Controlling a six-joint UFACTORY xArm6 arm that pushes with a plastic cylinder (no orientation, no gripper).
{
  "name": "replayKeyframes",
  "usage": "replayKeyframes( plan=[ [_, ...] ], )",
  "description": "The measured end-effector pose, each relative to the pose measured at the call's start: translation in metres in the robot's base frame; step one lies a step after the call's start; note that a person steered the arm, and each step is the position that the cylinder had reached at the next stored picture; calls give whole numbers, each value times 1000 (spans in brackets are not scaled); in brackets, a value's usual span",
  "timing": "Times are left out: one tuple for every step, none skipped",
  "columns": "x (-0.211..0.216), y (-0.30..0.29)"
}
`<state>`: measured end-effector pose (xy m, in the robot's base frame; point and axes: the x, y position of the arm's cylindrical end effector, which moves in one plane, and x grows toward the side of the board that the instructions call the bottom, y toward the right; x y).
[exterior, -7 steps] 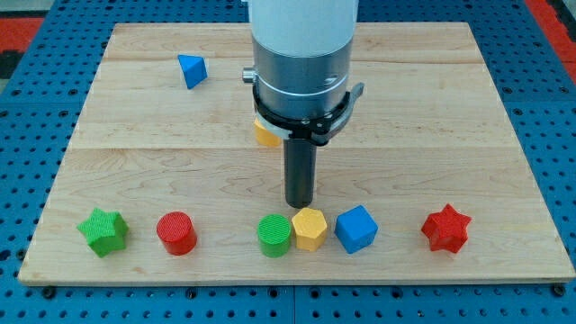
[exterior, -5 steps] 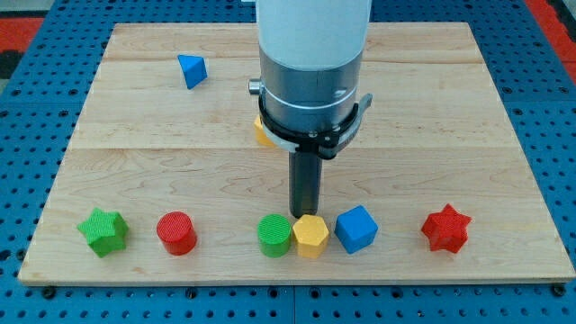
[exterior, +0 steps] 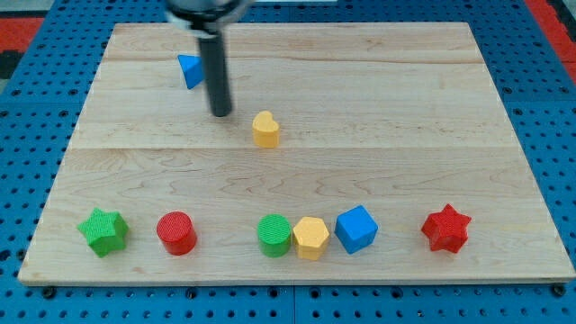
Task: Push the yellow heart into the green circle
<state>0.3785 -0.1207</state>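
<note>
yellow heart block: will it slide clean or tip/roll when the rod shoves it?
The small yellow heart-shaped block looks squat and flat-bottomed, so likely slides, not tips. Lobed sides may make it twist off-centre. My tip stands up-left of it, apart; wooden board seems smooth.

My tip (exterior: 220, 113) is no longer at the lower centre against the yellow hexagon (exterior: 310, 237); it now sits upper left of centre, just right of the blue triangle (exterior: 190, 70) and up-left of the yellow heart (exterior: 265, 129). Arm body is mostly out of frame, so the heart is fully exposed now. Hexagon sits slightly lower, nudged toward the frame's bottom.
</note>
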Motion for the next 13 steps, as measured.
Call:
replayKeyframes(
  plan=[
    [20,9],
    [-47,40],
    [5,84],
    [77,30],
    [102,1],
    [32,33],
    [48,97],
    [121,83],
    [143,54],
    [119,78],
    [120,118],
    [156,131],
    [166,107]
  ],
)
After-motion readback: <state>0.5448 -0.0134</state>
